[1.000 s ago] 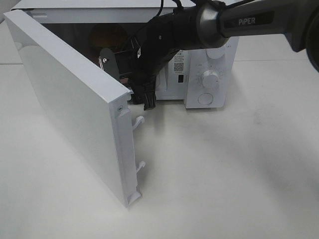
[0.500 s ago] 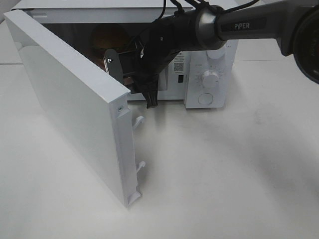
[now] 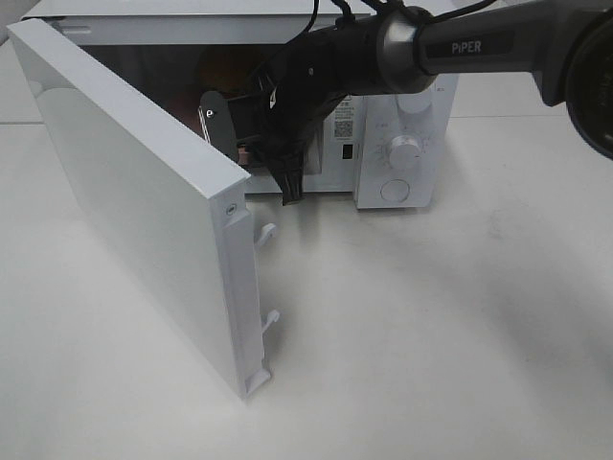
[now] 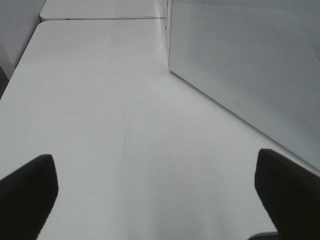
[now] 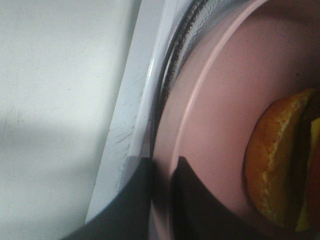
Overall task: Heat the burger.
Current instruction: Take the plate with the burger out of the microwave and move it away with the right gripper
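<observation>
The white table (image 3: 460,316) spreads under everything, and on it stands the white microwave (image 3: 402,144), its door (image 3: 144,201) swung wide toward the camera. My right arm (image 3: 460,48) comes in from the right of the high view and bends down into the oven's mouth, so my right pincer (image 5: 162,200) sits at the front edge of the cavity. Its two dark fingers (image 5: 135,200) are drawn close together on the rim of the pink plate (image 5: 220,100), the thin edge pinched between them. The plate lies on the glass turntable (image 5: 175,65), just inside the oven's white sill (scuffed where my wrist camera sees it). The burger (image 5: 275,160) sits on that plate inside the microwave, apart from my fingers, showing its orange-brown bun.

My left pincer (image 4: 160,200) hangs over bare table beside the door's dotted outer face, its fingertips (image 4: 27,192) spread far apart with nothing between them.
</observation>
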Robot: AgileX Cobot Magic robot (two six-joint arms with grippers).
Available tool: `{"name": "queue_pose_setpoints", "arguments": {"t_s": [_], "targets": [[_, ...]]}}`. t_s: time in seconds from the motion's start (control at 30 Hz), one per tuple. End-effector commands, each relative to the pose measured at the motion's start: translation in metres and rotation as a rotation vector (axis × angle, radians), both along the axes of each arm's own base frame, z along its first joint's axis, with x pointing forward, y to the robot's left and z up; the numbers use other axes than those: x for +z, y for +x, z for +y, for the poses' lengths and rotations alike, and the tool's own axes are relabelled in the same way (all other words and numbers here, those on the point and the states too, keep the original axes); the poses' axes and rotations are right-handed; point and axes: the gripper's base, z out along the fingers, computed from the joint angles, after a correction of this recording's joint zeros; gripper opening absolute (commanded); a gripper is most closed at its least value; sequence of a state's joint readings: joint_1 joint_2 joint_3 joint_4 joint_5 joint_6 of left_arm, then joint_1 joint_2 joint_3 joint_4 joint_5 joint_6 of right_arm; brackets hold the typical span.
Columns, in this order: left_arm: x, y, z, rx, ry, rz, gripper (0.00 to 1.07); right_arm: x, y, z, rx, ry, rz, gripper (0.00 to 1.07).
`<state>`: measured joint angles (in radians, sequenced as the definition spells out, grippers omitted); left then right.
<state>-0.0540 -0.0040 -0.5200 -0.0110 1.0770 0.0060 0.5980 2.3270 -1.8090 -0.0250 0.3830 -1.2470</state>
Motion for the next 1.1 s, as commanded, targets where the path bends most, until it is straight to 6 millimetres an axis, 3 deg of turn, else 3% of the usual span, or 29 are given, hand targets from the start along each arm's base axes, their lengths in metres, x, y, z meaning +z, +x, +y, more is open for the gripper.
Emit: {"name": "queue_pose_setpoints", "arguments": {"t_s": [0.03,0.43,0.67,1.1], "targets": [[0.000,-0.002,0.000,0.000,-0.001,-0.020,1.00,-0.006,-0.009,0.002,0.022,-0.053,0.068,0.00],[0.000,-0.002,0.000,0.000,-0.001,-0.020,1.00,0.009,-0.025,0.008,0.133,-0.127,0.104,0.00],[0.000,-0.002,0.000,0.000,-0.001,-0.020,1.00,0.032,-0.038,0.000,0.183,-0.105,0.032,0.00],[0.000,-0.002,0.000,0.000,-0.001,-0.020,1.00,0.052,-0.053,-0.016,0.216,-0.095,0.021,0.00]]}}
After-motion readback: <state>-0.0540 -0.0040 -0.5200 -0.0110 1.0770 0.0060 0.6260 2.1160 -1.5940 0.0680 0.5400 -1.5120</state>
